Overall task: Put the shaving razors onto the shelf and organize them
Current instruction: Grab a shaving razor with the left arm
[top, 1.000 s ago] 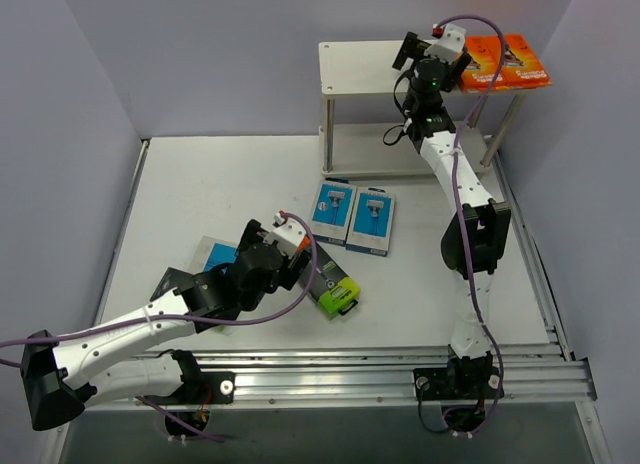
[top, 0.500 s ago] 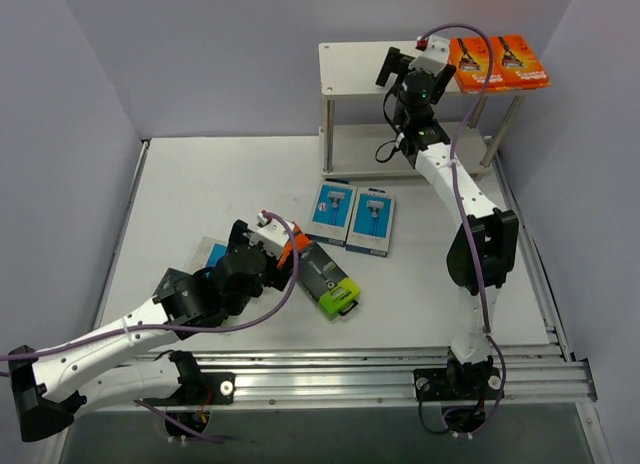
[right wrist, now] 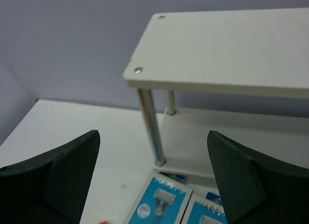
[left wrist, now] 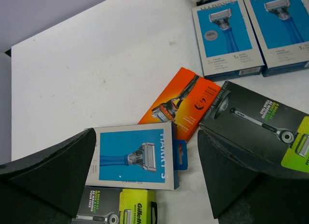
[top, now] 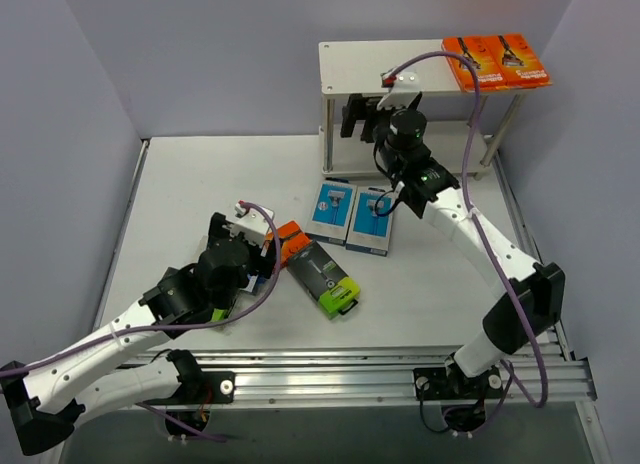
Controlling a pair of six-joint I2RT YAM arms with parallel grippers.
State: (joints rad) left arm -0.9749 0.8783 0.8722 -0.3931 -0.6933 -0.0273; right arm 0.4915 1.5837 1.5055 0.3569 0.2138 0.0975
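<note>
1. Left gripper (left wrist: pixel 146 137): jaws spread, pinching nothing, hovering over a blue pack (left wrist: pixel 133 156) that lies flat on the worktop (left wrist: pixel 96 55).
2. Risk: the blue pack lies partly over an orange pack (left wrist: pixel 181 105) and a lime-ended black pack (left wrist: pixel 120 209). Another black pack (left wrist: pixel 260 122) sits just beside it (tight cluster). Closing could catch or drag a neighbour, and a flat pack may slip from an edge pinch.
3. Two blue packs (top: pixel 332 212) lie side by side mid-worktop, near the shelf's foot.
4. Right gripper (right wrist: pixel 153 137): jaws spread and empty, facing the shelf (right wrist: pixel 217 55). A careless swing could clip a corner post and shove the rack.
5. Shelf contents: two orange packs (top: pixel 497 62) at the top board's right end. No pack shows on the lower board where visible.
</note>
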